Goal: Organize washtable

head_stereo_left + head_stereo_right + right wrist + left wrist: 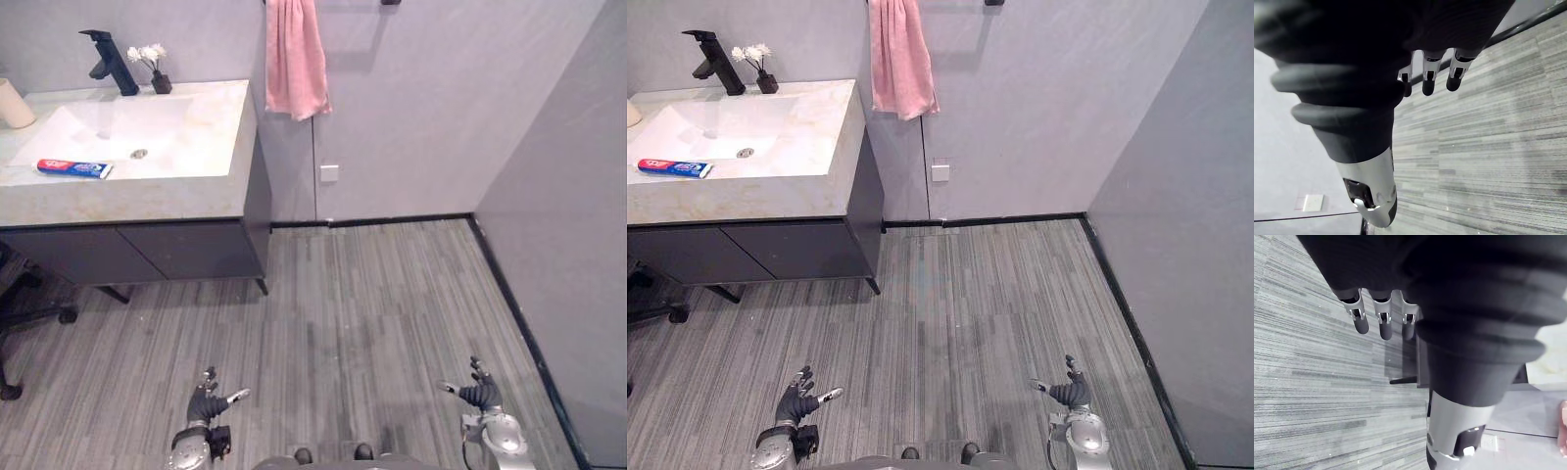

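Left eye view: the toothpaste tube (pixel 74 168) lies flat on the surface (pixel 147 201) at the basin's front rim, far from both hands. It is probably light, soft and slick, so pinch it mid-body. The faucet (pixel 108 61), vase (pixel 157 73) and cup (pixel 12 103) stand clear of it. Right eye view: a chair (pixel 674 313) by the cabinet may crowd the approach. Left wrist view: the left hand (pixel 1385 328) has straight, empty fingers. Right wrist view: the right hand (pixel 1429 85) is likewise loose and empty.

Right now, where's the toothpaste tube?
Upper left of the left eye view: the toothpaste tube lies flat at the front edge of the sink, left of the drain.
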Motion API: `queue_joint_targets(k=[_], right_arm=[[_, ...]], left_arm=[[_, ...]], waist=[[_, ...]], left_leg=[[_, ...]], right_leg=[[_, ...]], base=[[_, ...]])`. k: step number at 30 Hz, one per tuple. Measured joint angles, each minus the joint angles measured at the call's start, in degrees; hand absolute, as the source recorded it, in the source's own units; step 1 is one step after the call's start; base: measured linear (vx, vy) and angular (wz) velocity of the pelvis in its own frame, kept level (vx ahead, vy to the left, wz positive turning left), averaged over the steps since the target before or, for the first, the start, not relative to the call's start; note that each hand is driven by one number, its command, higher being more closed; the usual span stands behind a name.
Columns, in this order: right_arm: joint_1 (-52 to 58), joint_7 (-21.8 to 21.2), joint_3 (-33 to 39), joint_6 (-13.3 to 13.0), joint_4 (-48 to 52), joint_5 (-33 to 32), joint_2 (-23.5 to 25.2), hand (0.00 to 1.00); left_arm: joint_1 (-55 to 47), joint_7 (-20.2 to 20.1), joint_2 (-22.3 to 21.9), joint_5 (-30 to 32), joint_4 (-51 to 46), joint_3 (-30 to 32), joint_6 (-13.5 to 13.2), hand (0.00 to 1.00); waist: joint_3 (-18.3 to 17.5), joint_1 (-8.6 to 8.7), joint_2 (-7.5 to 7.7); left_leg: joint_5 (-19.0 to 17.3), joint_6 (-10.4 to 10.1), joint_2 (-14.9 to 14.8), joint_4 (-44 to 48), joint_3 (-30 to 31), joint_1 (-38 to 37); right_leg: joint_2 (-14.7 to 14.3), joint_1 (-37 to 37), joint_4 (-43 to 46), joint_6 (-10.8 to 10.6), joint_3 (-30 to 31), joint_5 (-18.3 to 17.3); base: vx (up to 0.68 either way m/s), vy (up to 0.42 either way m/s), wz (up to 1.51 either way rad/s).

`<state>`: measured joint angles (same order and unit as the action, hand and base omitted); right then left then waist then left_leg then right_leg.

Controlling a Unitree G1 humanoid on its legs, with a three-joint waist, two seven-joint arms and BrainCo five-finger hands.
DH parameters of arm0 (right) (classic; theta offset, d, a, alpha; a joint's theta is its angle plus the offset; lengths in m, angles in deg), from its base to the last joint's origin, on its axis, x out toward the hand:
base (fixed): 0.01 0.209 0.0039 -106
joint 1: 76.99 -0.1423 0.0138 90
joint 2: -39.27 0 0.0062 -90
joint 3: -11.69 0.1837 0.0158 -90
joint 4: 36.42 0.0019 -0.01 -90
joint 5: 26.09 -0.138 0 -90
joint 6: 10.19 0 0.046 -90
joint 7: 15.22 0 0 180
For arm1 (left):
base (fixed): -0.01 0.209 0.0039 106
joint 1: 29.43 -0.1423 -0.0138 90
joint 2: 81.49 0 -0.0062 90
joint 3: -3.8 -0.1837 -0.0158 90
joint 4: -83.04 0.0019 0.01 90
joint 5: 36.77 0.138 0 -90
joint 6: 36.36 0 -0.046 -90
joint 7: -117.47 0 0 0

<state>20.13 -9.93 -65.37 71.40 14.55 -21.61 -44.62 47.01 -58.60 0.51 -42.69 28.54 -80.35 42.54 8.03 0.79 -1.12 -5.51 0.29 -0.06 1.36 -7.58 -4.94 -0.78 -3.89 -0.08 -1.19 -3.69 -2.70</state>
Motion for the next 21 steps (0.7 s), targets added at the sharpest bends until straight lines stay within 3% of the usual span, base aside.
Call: queue_joint_targets(k=[4,7,10,11,13,15,17,19,20,21], right_arm=[[-0.81,0.04,0.00,0.12,-0.02,-0.60,0.01,0.00],[-1.44,0.59,-0.18,0.45,-0.04,-1.17,0.11,0.00],[-1.61,1.09,-1.24,1.50,-0.04,-1.64,0.58,0.00],[-1.56,1.04,-2.15,2.22,-0.06,-1.65,0.85,0.00],[-2.05,1.04,-2.71,2.30,-0.02,-1.65,0.67,0.00],[-3.20,1.09,-2.86,2.29,0.01,-1.66,0.36,0.00],[-4.44,1.16,-4.05,2.28,0.46,-1.65,-0.27,0.00],[-3.47,1.18,-4.67,2.19,2.73,-1.65,-0.35,0.00],[-3.50,1.19,-4.72,2.31,2.71,-1.65,-1.04,0.00],[-3.94,1.14,-4.99,2.21,2.96,-1.65,-0.85,0.00]], left_arm=[[-0.64,0.09,-0.07,-0.05,-0.43,-0.05,0.03,0.00],[-0.44,0.22,0.10,-0.28,-1.99,-0.81,0.04,0.00],[1.20,0.40,0.43,-0.28,-2.11,-2.80,0.06,0.00],[1.83,0.59,0.73,-0.29,-2.23,-3.49,0.06,0.00],[2.18,1.19,0.73,-0.29,-2.20,-3.86,0.14,0.00],[3.11,1.42,0.84,-0.32,-2.19,-3.88,0.17,0.00],[4.98,1.53,1.09,-0.67,-2.22,-3.95,0.16,0.00],[5.61,1.61,1.33,-0.66,-2.42,-4.01,0.11,0.00],[5.76,1.66,0.24,-0.65,-1.80,-4.02,0.27,0.00],[6.01,1.47,0.14,-0.61,-1.92,-4.08,0.26,0.00]], waist=[[0.10,-0.21,-0.21],[0.45,-0.09,0.22],[1.93,0.30,0.53],[2.54,0.69,0.91],[2.99,0.94,0.62],[3.28,1.47,-0.07],[3.63,1.81,-0.73],[3.21,2.18,0.47],[3.49,2.28,-1.62],[3.61,2.48,-2.24]], left_leg=[[-3.66,0.18,-0.60,4.48,-2.21,2.96],[-8.80,1.23,-0.50,11.00,-3.85,5.27],[-12.36,2.99,0.09,13.88,-3.14,3.60],[-13.55,3.34,0.10,14.20,-2.63,1.87],[-14.60,2.82,-0.51,14.15,-2.40,-0.67],[-15.24,2.07,-2.17,12.94,-1.51,-3.29],[-15.21,-0.24,-4.29,10.34,-0.36,-6.03],[-16.50,-3.27,-4.66,10.91,0.63,-8.28],[-17.06,-4.54,-6.87,13.98,1.70,-8.62],[-15.32,-6.44,-7.90,19.40,2.11,-6.36]], right_leg=[[-0.05,3.42,3.74,-0.16,1.93,-2.48],[1.28,8.73,16.38,-2.58,2.47,-8.98],[3.02,16.98,37.93,-3.48,1.39,-9.68],[3.69,19.45,42.77,-2.80,0.24,-11.45],[4.15,21.60,41.77,-2.12,-2.29,-13.26],[3.34,23.91,36.52,-1.61,-4.78,-12.94],[0.97,27.83,28.56,-0.71,-6.62,-9.28],[0.50,28.30,21.50,2.54,-6.72,1.47],[-0.62,27.76,25.01,4.67,-8.19,1.83],[-0.90,26.80,25.64,5.49,-8.83,-0.44]], base=[[-0.01,0.029,-0.33],[0.10,0.065,-0.30],[0.19,0.072,-0.01],[0.31,0.051,0.20],[0.37,0.021,0.16],[0.50,-0.021,0.26],[0.60,-0.081,0.33],[0.59,-0.111,0.33],[0.65,-0.147,0.24],[0.75,-0.199,0.23]])
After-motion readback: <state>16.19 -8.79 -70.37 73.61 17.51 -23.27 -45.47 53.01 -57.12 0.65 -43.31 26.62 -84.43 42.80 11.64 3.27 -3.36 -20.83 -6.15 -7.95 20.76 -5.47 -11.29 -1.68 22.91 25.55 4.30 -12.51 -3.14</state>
